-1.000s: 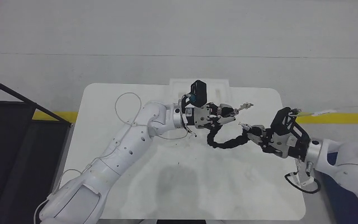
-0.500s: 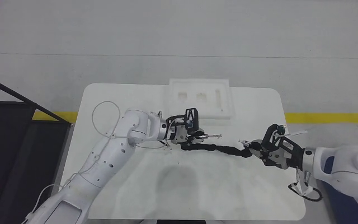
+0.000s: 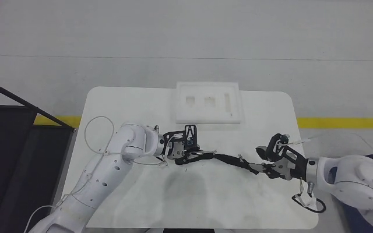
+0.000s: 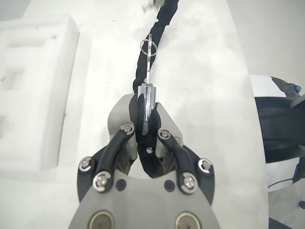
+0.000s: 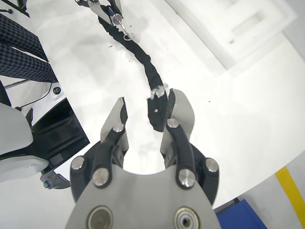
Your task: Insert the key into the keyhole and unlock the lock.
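on the left of the bench (image 3: 116,102), our left pincer (image 4: 145,110) is easing open around the lock barrel (image 4: 147,94), with some of the black sleeve bunched between its fingers. the key (image 4: 148,60) sits in the keyhole, its shaft sticking straight out of the barrel, and the key ring (image 4: 148,46) hangs at its head. from there the black cable (image 3: 230,158) runs across the middle of the bench, near the white foam tray (image 3: 201,87) but apart from it. its free end (image 5: 157,113), with a metal tip (image 5: 158,91), lies between the fingers of our right pincer (image 5: 147,98). that pincer is spread wide, so the end only leans on one pad.

we judge the lock to be parted, since that end is loose.

we see three risks:
- the soft sleeve in the left grip could let the barrel twist or slide if the cable is tugged.
- a jolt or tilt could work the key out, or catch the ring on the sleeve.
- the ungripped end could roll off its pad, and an off-centre squeeze would pinch cloth or push the tip away.
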### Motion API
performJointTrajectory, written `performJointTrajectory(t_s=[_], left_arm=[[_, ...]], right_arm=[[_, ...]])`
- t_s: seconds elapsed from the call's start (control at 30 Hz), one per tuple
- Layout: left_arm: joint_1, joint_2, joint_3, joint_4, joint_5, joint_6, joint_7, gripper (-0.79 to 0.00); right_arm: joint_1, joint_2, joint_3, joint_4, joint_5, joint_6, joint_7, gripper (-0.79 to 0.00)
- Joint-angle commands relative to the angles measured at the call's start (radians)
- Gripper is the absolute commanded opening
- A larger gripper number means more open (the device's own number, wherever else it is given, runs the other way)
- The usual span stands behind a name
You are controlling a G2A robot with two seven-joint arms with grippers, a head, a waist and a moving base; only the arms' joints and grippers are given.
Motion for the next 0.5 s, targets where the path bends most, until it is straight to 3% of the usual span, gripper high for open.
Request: performJointTrajectory(t_s=[0.0, 0.23, 0.47], left_arm=[[0.001, 0.001, 0.002, 0.003, 0.015, 0.003, 0.021, 0.0], [-0.02, -0.002, -0.004, 0.02, 0.039, 0.024, 0.129, 0.0], [-0.092, -0.001, -0.07, 0.006, 0.022, 0.017, 0.279, 0.0]], right_arm=[[0.009, -0.009, -0.006, 0.007, 0.008, 0.004, -0.006, -0.243], [0.034, -0.039, -0.005, 0.038, 0.071, 0.002, -0.068, 0.0], [0.038, -0.058, 0.038, 0.077, 0.13, -0.064, -0.215, 0.0]])
